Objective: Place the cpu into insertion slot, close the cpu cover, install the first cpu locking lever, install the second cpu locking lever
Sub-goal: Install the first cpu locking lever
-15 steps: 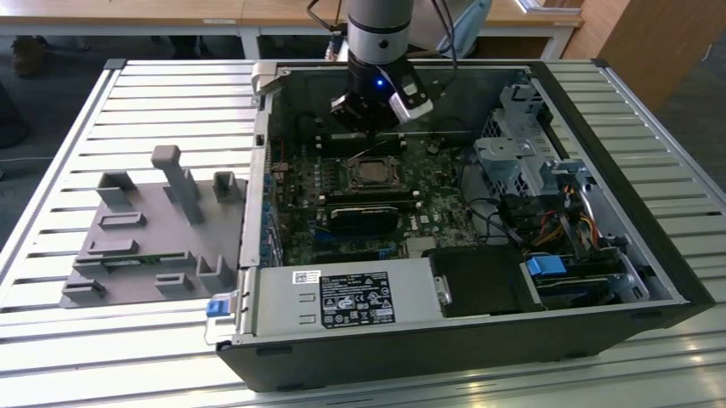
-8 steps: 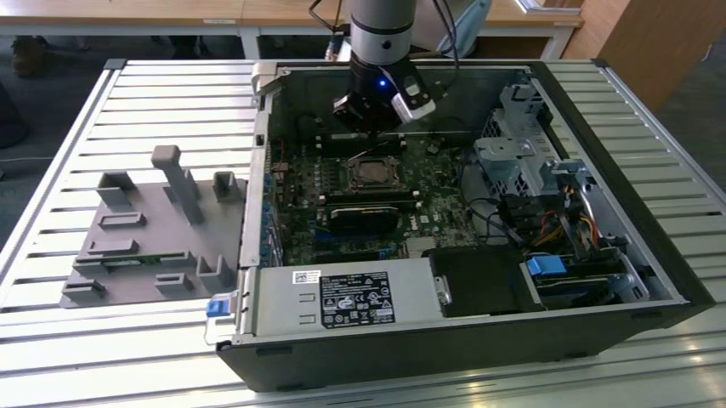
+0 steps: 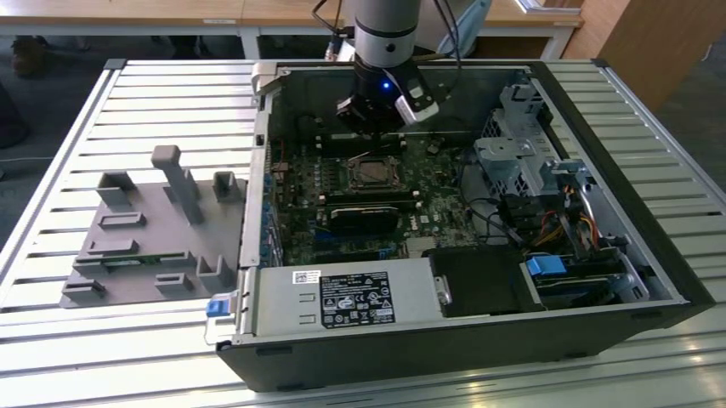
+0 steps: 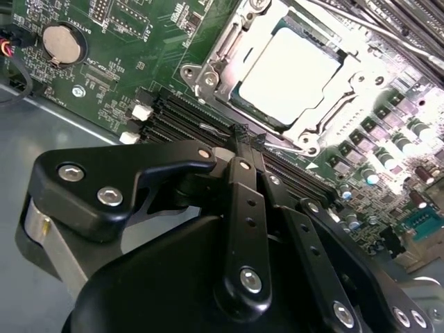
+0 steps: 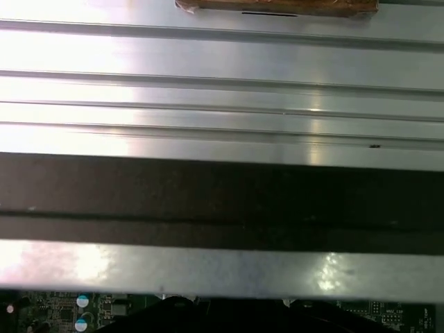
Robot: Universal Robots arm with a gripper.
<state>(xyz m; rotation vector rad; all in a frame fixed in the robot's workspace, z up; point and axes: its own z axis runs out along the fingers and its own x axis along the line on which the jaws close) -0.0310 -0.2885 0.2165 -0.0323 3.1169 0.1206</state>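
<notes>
The cpu [image 4: 288,73], silver-grey on top, lies flat in the insertion slot [image 3: 372,173] on the green motherboard. The silvery cpu cover [image 4: 225,52] frames the chip and appears to lie down around it. A thin wire lever [image 4: 333,14] runs along the socket's far side; I cannot tell whether it is latched. My gripper [image 4: 248,135] sits a short way off the socket, over the black memory slots [image 4: 173,114], with its two black fingers closed together on nothing. In the exterior view the gripper [image 3: 372,127] hangs just above the socket, toward the case's back wall.
The open computer case [image 3: 590,314] rests on a slatted metal table [image 3: 80,93]. A white-labelled grey power supply [image 3: 340,297] fills the front, and a drive cage with cables [image 3: 528,161] stands at the exterior view's right. A grey parts fixture [image 3: 148,229] sits at its left.
</notes>
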